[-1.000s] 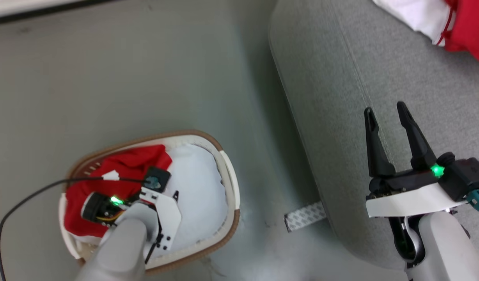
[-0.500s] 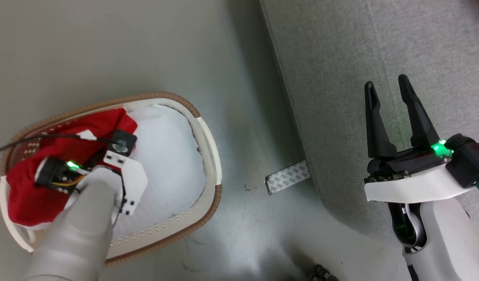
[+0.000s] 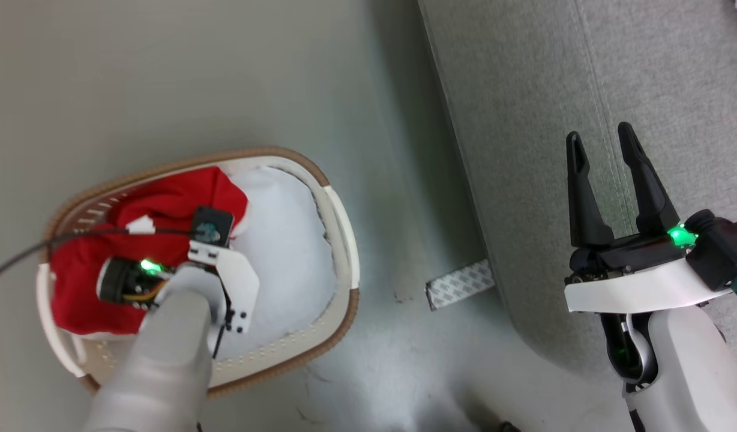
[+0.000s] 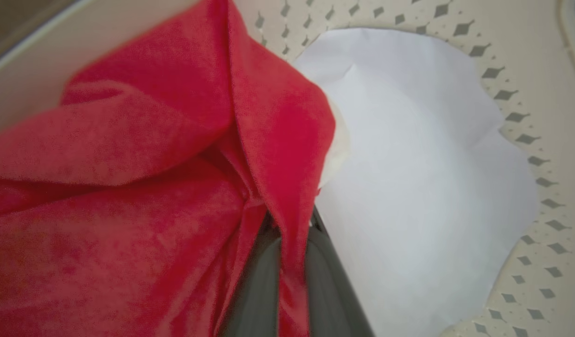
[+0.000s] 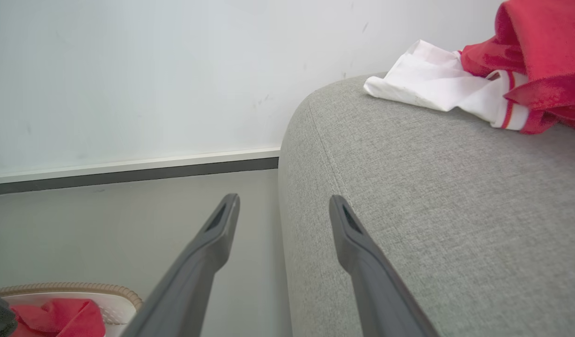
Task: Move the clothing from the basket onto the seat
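Note:
The basket (image 3: 344, 240) stands on the floor at the left, with a red garment of the clothing (image 3: 164, 201) bunched in its left half. My left gripper (image 4: 292, 220) reaches down into the basket and is shut on a fold of that red garment (image 4: 278, 121); in the head view its wrist hides the fingers. Over the edge of the grey seat (image 3: 524, 120) my right gripper (image 3: 602, 144) hovers open, holding nothing. In the right wrist view, a white piece (image 5: 428, 89) and a red garment (image 5: 545, 51) lie on the seat (image 5: 432, 187) beyond the right gripper (image 5: 283, 206).
A white sheet (image 3: 284, 240) lines the basket's bottom. A patterned strip of tape (image 3: 460, 284) lies on the floor between basket and seat. A black cable (image 3: 20, 258) trails from my left wrist. A wall with a dark baseboard (image 5: 128, 171) stands behind.
My left gripper has shut on the red garment inside the basket. The head camera has shifted, so the whole picture moved. The right gripper stays open over the seat.

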Motion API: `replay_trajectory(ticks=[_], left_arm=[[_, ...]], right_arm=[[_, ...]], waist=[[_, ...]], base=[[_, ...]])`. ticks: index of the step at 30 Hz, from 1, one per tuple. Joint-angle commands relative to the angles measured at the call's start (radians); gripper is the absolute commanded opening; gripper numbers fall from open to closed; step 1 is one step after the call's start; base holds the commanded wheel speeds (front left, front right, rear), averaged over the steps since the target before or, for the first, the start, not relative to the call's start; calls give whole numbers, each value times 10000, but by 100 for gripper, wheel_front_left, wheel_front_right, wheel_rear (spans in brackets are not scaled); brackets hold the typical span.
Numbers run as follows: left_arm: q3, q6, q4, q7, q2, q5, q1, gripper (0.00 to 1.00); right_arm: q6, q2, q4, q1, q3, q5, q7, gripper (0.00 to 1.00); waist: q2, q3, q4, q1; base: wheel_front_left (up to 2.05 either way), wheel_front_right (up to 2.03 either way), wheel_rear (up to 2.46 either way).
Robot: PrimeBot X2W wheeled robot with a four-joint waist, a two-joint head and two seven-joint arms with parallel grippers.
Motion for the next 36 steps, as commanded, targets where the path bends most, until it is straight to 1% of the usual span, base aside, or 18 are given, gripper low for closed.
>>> replay_trajectory(ticks=[1, 5, 10, 15, 18, 22, 28, 32, 36], left_arm=[[80, -32, 36, -189, -24, -171, 211, 0], [344, -177, -30, -853, -373, -719, 721, 0], [389, -552, -231, -1505, -616, -1275, 1326, 0], [274, -855, -682, -1759, -676, -1677, 1837, 0], [2, -1060, -1221, -1748, -684, -1996, 2143, 0], [-416, -1026, -2175, -1585, -677, -2270, 2465, 0], [-886, -789, -4137, -996, -676, -2607, 2936, 0], [-1004, -638, -5644, -448, -670, -2693, 3226, 0], [-1013, -509, -7272, 140, -523, -2794, 3561, 0]], right_arm=[[-22, -4, 67, 160, -8, -94, -2, 100], [-22, -11, 220, 430, -84, -391, -2, 100], [-22, -13, 557, 1031, -286, -753, -1, 100], [-22, -45, 848, 1687, -344, -1008, -1, 100], [-22, -131, 1022, 2039, -388, -1025, -1, 100], [-22, -211, 1198, 2400, -335, -1040, -1, 100], [-22, -300, 1450, 2823, -276, -1038, -1, 100], [-22, -291, 1611, 3086, -226, -1037, -1, 100], [-22, -269, 1729, 3287, -105, -1016, -1, 100]], waist=[[0, -592, 385, -1], [0, -1517, 834, -1], [0, -2863, 1564, -1], [0, -4119, 2194, -1], [0, -4802, 2510, -1], [0, -5529, 2850, -1], [0, -6393, 3156, -1], [0, -6892, 3246, -1], [0, -7323, 3210, -1]], base=[[0, 0, 0], [0, 0, 0], [0, 0, 0], [0, 0, 0], [0, 0, 0], [0, 0, 0], [0, 0, 0], [0, 0, 0], [0, 0, 0]])
